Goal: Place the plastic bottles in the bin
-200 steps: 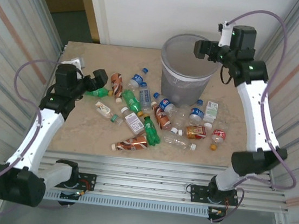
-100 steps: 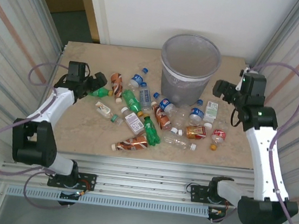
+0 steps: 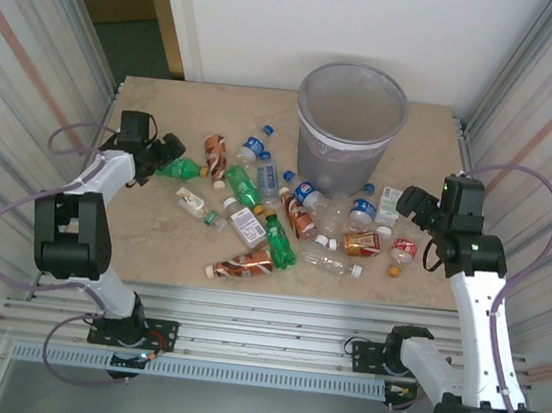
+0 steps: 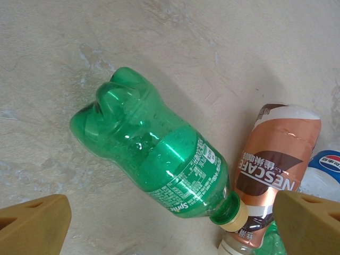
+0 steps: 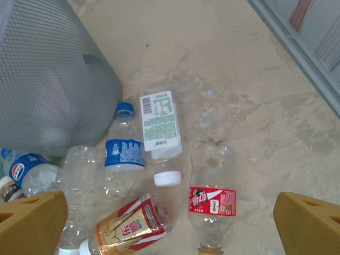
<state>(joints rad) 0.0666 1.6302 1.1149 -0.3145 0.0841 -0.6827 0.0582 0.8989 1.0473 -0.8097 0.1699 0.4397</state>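
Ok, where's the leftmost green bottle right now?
Left side of the table in the top view: the green bottle lies by the left gripper, its cap beside the brown Nescafe bottle.

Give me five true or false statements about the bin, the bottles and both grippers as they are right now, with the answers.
1. The bin stands upright at the far side of the table. True.
2. The left gripper is shut on the green bottle. False: its jaws are open, and the green bottle lies on the table below it.
3. The green bottle's cap end lies beside a brown Nescafe bottle. True.
4. The right gripper is above the bin. False: it is open above bottles lying to the right of the bin.
5. A clear red-label bottle lies on the table. True.
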